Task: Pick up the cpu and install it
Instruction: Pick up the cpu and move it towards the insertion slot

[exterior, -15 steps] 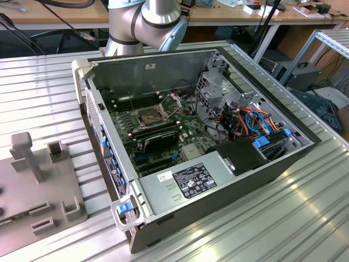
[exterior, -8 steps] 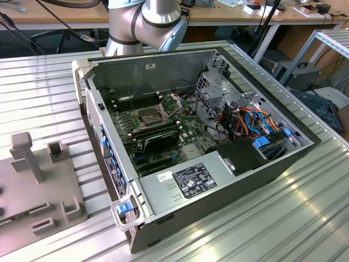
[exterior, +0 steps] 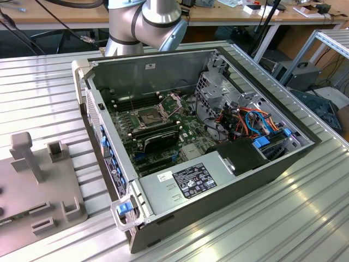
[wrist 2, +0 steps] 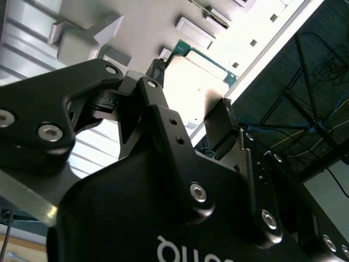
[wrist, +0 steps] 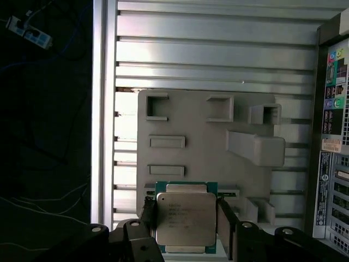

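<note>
In the exterior view there is one computer case (exterior: 240, 180), lying open on a ribbed aluminium table (exterior: 262, 229). One grey robot arm (exterior: 147, 22) rises behind it. Inside the case sits one open processor socket (exterior: 148, 115) on the green board, its metal frame tipped up. One grey fixture plate (exterior: 22, 185) lies on the table at the exterior view's left, well apart from the socket. A wooden bench (exterior: 54, 13) with cables stands at the back of the room.

In the second wrist view, seen from under the black gripper (wrist 2: 191, 87), its two fingers (wrist 2: 221, 123) are closed against opposite edges of one cpu (wrist 2: 203, 68). The chip's green rim shows against the pale fixture plate (wrist 2: 142, 22).

In the first wrist view the gripper (wrist: 185, 210) clasps the cpu (wrist: 185, 221) from both sides, silver lid facing the camera. The chip is over the near edge of the fixture plate (wrist: 202, 153), beside two flat slots and one bulky block. The chip is not touching the plate. Around it runs the ribbed table (wrist: 218, 54).
</note>
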You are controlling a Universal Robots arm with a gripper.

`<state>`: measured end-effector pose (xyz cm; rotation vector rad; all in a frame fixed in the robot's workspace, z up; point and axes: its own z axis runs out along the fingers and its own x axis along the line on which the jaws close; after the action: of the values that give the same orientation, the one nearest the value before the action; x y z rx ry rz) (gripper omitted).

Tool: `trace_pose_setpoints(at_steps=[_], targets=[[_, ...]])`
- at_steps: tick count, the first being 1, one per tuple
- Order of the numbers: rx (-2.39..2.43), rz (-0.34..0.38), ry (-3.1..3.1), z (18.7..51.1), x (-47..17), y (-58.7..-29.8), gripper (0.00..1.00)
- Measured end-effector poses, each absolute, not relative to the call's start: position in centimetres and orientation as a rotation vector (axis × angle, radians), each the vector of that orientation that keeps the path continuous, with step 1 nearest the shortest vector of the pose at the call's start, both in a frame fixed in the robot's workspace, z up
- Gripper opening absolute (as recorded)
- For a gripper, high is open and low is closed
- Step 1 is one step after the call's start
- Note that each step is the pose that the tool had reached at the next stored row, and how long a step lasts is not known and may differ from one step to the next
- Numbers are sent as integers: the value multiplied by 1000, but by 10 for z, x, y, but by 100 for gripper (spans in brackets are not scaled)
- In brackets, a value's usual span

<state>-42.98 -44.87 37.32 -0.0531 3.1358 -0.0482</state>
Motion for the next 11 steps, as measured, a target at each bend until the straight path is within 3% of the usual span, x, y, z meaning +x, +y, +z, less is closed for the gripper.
trace_pose_setpoints(at_steps=[11], targets=[[-53, -48, 3136, 373, -425, -449, 55]])
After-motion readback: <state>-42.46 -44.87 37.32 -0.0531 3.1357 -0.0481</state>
